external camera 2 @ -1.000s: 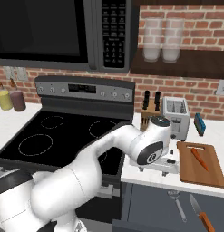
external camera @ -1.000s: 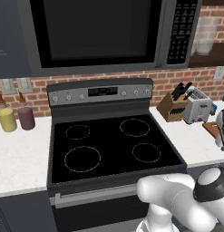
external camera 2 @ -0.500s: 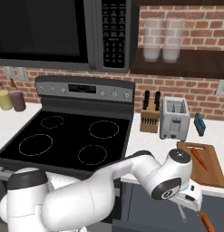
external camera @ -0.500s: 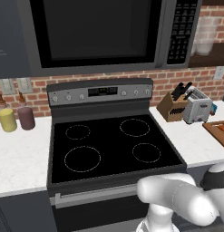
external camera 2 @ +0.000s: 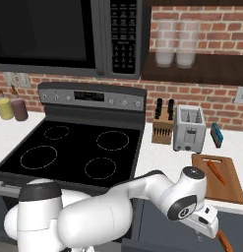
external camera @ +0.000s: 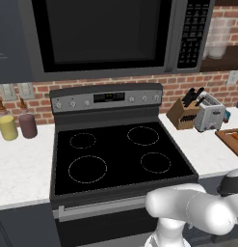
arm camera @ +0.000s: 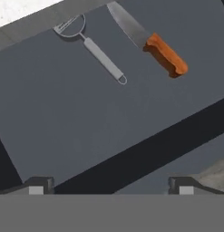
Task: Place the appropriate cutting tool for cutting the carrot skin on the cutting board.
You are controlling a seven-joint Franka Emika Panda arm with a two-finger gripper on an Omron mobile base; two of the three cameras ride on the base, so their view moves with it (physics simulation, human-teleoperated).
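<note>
Gripper [arm camera: 111, 186], hand view: I see its two dark fingertips spread wide apart at the bottom of the picture, with nothing between them. They look down into an open drawer [arm camera: 86, 122] with a flat dark floor. In the right base view the gripper [external camera 2: 207, 227] hangs low, below the counter edge, in front of the cutting board [external camera 2: 233, 189].

Peeler [arm camera: 90, 45]: a grey tool with a looped head and a slim straight handle, lying flat on the drawer floor, well ahead of the fingertips and a little to the left of their midline. Its long axis runs diagonally in the hand view, head at the upper left, handle end at the lower right, nearest the hand.

Knife [arm camera: 147, 38]: an orange-handled blade just beside the peeler, on its right and roughly parallel to it, the two apart.

I judge the peeler the right tool for carrot skin; reaching it calls for moving forward and slightly left, then turning the hand so the fingers cross the handle.

Carrot [external camera 2: 216, 172]: it lies on the cutting board, on the counter right of the toaster [external camera 2: 189, 129].
</note>
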